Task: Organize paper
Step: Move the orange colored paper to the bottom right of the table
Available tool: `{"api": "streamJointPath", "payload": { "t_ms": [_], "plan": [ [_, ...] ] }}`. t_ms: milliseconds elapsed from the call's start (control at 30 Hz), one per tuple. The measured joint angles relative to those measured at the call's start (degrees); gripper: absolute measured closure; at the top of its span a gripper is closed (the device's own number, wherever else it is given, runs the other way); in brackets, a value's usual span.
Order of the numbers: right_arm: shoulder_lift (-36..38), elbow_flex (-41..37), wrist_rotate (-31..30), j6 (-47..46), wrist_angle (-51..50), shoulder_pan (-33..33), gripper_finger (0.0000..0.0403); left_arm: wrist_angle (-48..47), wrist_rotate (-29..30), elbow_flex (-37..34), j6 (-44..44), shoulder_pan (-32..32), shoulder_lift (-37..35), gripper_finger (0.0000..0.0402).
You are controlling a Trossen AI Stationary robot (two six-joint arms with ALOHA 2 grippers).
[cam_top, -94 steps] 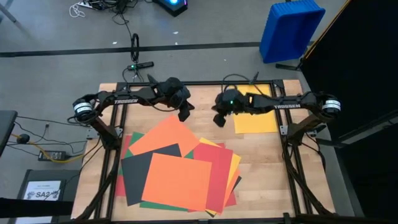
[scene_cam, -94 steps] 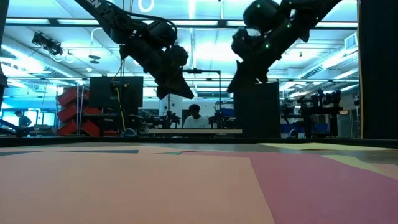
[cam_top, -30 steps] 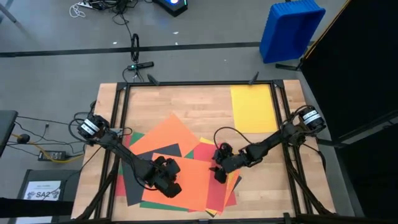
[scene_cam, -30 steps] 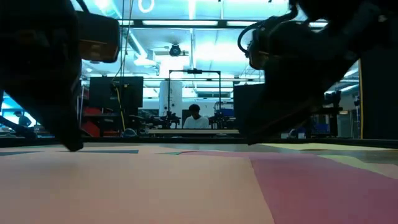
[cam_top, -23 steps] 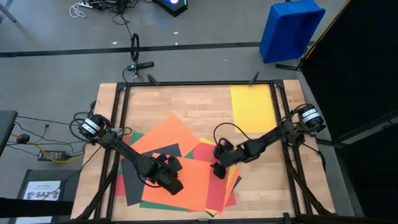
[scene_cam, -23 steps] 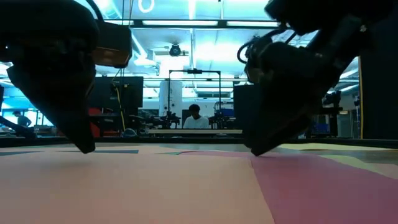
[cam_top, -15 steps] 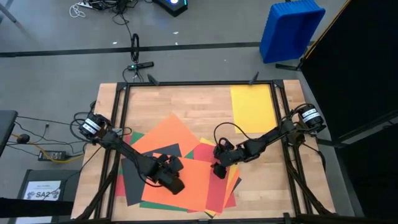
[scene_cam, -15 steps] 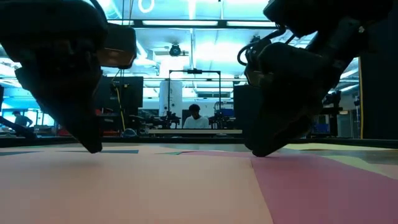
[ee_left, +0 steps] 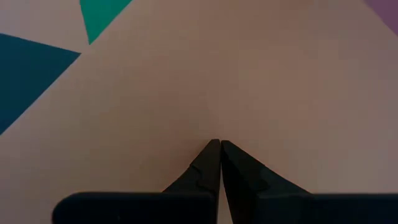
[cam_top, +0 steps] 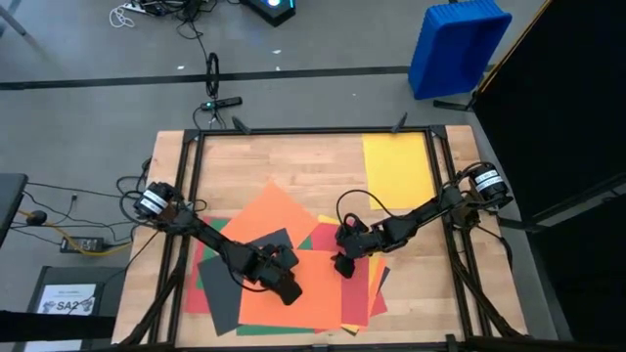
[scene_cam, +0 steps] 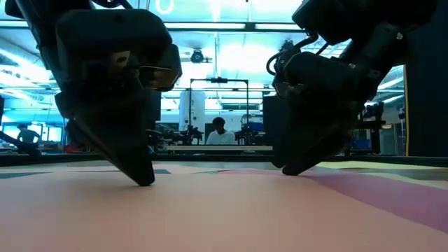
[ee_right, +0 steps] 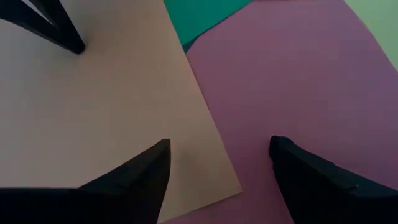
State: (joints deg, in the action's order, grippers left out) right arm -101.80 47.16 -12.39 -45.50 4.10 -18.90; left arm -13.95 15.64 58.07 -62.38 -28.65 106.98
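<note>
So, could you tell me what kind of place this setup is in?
Probably a robotics lab or workshop: a wooden table on bare grey floor, cables trailing beside it, and, in the low view, equipment racks under ceiling striplights.

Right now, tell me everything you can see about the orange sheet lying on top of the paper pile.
The top orange paper sheet is a large, thin, matte rectangle lying flat and slightly askew on the pile of coloured sheets, toward the table's near edge. It overlaps a dark grey sheet, a red sheet and a yellow sheet. The left gripper, shut, presses its tips on it; the open right gripper straddles its edge beside the red sheet.
</note>
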Motion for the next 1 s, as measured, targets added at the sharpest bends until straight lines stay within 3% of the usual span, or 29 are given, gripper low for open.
{"api": "streamJointPath", "payload": {
  "t_ms": [400,1000],
  "plan": [
    [-0.1,0.0,6.6,-2.0,2.8,0.3,0.0158,-0.9,2.9,-0.2,0.7,1.0,0.1,0.0402],
    [-0.1,0.0,13.2,0.1,12.1,0.7,0.0157,-0.8,2.7,-0.2,0.6,1.0,0.2,0.0402]
  ]
}}
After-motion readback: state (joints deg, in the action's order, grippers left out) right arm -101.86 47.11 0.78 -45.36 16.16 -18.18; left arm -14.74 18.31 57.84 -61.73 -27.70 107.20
